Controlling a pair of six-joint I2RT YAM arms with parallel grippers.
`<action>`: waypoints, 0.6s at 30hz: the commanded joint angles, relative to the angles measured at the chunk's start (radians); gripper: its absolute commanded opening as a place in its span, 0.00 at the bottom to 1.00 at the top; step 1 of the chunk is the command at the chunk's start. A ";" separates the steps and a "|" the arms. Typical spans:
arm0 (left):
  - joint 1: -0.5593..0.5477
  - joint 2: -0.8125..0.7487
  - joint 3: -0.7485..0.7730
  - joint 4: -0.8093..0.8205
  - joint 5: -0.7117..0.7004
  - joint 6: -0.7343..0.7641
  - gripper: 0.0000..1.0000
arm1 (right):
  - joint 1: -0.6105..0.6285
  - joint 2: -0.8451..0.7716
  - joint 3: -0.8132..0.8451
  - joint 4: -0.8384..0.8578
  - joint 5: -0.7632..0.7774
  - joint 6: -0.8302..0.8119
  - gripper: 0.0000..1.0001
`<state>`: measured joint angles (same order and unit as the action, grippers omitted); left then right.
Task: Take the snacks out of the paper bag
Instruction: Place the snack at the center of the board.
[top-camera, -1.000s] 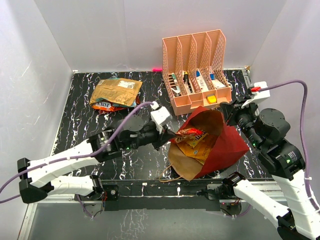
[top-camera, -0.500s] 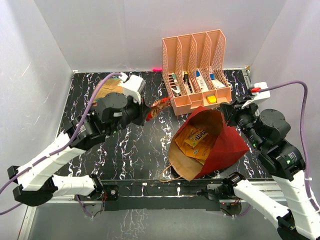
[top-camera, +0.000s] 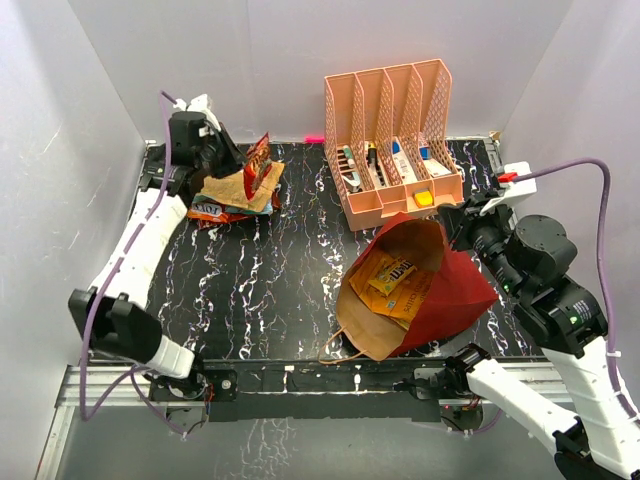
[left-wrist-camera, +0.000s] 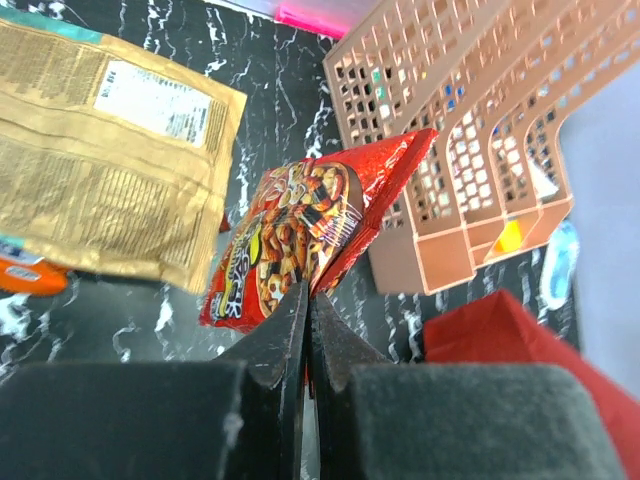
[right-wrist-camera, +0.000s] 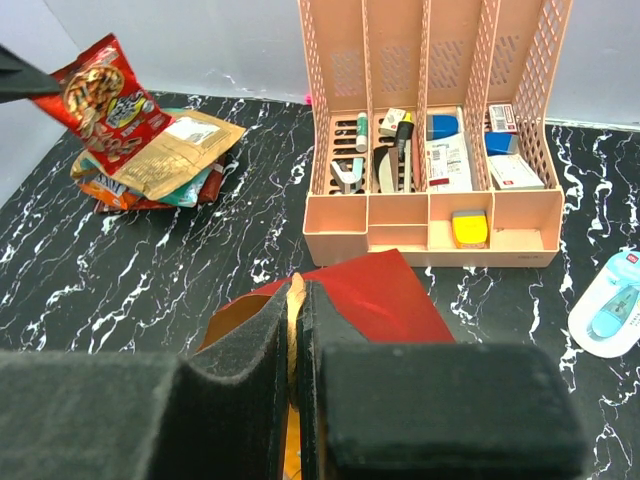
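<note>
Since the light, slippery-looking red packet (left-wrist-camera: 300, 235) hangs by its edge from the closed left gripper (left-wrist-camera: 308, 303) above the ten-o'clock pile (top-camera: 228, 192), seams suit gripping, while the right gripper (right-wrist-camera: 297, 300) pinches the rim of the paper bag (top-camera: 455, 290) at four o'clock.

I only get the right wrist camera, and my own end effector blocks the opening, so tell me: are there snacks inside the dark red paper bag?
Observer: Yes. The top camera shows the dark red paper bag lying on its side, with gold-orange crinkly packets in its open mouth.
Operator: What grips that shiny red snack packet?
Observer: The left wrist camera shows the left end effector shut on its lower edge.
Operator: Where are the bag's handles?
Observer: From above, the thin brown twine handles trail out at the mouth's near side.
</note>
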<state>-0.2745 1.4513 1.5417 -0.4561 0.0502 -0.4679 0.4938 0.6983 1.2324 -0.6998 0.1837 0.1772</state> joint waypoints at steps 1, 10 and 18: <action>0.110 0.088 0.053 0.185 0.256 -0.207 0.00 | 0.000 0.001 0.021 0.109 -0.006 0.009 0.07; 0.313 0.233 -0.047 0.465 0.414 -0.536 0.00 | 0.000 0.004 0.038 0.098 0.004 0.011 0.07; 0.438 0.333 -0.195 0.557 0.529 -0.652 0.00 | 0.000 0.015 0.052 0.097 -0.005 0.013 0.07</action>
<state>0.1375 1.7725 1.4158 0.0414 0.4892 -1.0454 0.4938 0.7078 1.2327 -0.6991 0.1802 0.1856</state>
